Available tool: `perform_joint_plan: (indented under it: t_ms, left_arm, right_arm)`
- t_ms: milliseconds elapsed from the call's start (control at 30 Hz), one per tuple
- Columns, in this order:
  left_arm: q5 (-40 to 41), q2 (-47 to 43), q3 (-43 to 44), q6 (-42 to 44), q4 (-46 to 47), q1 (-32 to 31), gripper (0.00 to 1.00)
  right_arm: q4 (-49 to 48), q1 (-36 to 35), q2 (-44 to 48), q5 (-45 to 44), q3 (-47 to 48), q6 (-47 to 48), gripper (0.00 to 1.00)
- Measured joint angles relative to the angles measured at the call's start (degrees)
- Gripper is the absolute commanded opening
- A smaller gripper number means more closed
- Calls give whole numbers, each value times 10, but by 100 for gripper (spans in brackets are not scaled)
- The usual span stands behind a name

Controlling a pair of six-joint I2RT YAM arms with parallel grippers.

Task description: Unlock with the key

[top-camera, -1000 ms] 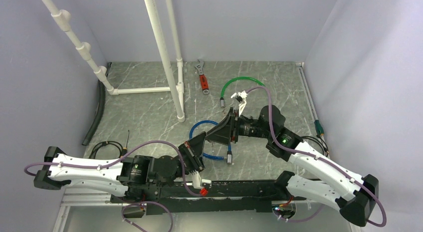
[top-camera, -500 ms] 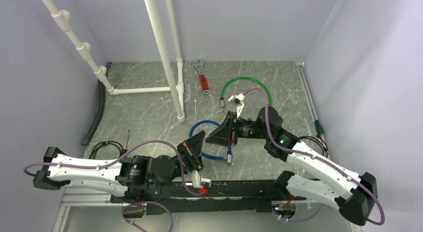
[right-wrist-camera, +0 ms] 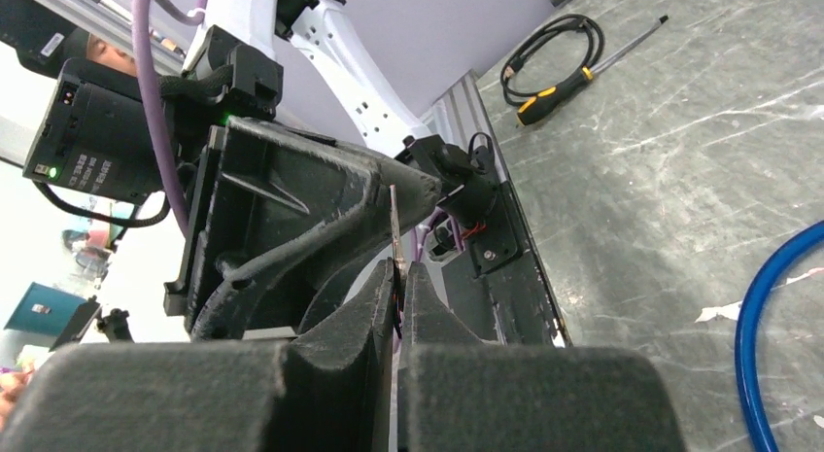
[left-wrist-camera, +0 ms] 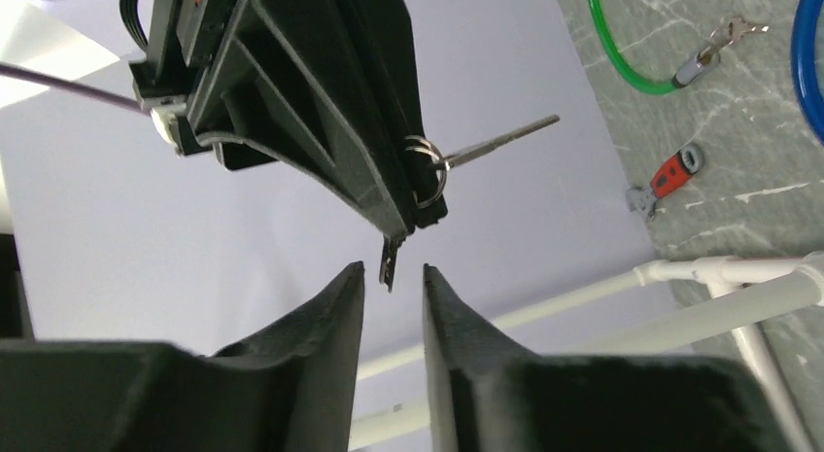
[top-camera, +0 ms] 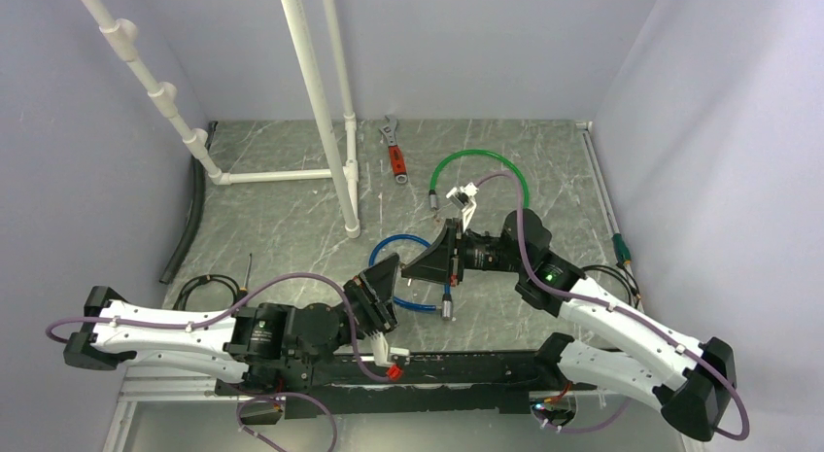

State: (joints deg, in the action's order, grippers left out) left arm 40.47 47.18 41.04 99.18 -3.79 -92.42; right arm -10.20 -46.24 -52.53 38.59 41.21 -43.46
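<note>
My right gripper (right-wrist-camera: 400,267) is shut on the key (right-wrist-camera: 394,224), a thin blade seen edge-on that sticks out past its fingertips. In the left wrist view the key (left-wrist-camera: 390,262) hangs from the black right gripper (left-wrist-camera: 413,214) with a ring (left-wrist-camera: 429,167) and a second key. Its tip sits between my left gripper's (left-wrist-camera: 391,272) open fingertips, a narrow gap on each side. In the top view the two grippers meet tip to tip, left (top-camera: 389,275), right (top-camera: 413,265), above the blue cable loop (top-camera: 403,277); the key is too small to see there.
The blue cable's silver lock end (top-camera: 447,306) lies on the floor. A green cable loop (top-camera: 483,165) lies behind, with its lock end (top-camera: 434,199). A red-handled wrench (top-camera: 394,158) is at the back. White pipes (top-camera: 330,131) stand at the left. A screwdriver (right-wrist-camera: 568,78) and a black cord (top-camera: 199,287) lie at the near left.
My right gripper has shifted slightly down and left with the key, closer to the left gripper. The left arm has barely moved.
</note>
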Motion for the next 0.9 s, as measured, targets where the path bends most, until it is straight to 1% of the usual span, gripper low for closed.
perform_joint_plan:
  t_ms: [67, 100, 200, 233, 300, 367, 433, 467, 567, 667, 767, 900]
  left_arm:
    - [1, -5, 1, -11, -11, 0, 69]
    - [1, -9, 1, -16, -19, 0, 75]
    - [0, -18, 5, -58, -63, 0, 83]
    - [0, -20, 8, -72, -79, 0, 85]
    - [-2, -21, 19, -111, -117, 0, 85]
    - [-9, -21, 41, -167, -162, 0, 86]
    - [-18, -20, 66, -224, -198, 0, 96]
    - [-27, -18, 86, -265, -225, 0, 97]
    - [-47, -12, 122, -356, -263, 0, 98]
    - [-54, 1, 143, -462, -289, 0, 96]
    - [-61, 29, 164, -581, -315, 0, 95]
    - [-63, 61, 171, -718, -325, 0, 98]
  right_arm:
    - [3, 0, 6, -5, -3, 1, 0]
    - [5, 0, 11, -9, -5, 2, 0]
    - [16, 0, 28, -24, -8, 7, 0]
    - [21, 0, 34, -29, -8, 9, 0]
    - [28, 0, 47, -41, -14, 13, 0]
    - [35, 0, 58, -52, -22, 15, 0]
    - [45, 0, 66, -61, -30, 18, 0]
    - [52, 0, 69, -68, -34, 19, 0]
    - [76, 0, 75, -86, -37, 25, 0]
    - [102, 0, 84, -114, -38, 34, 0]
    - [152, 0, 95, -171, -36, 41, 0]
    - [236, 0, 103, -278, -31, 43, 0]
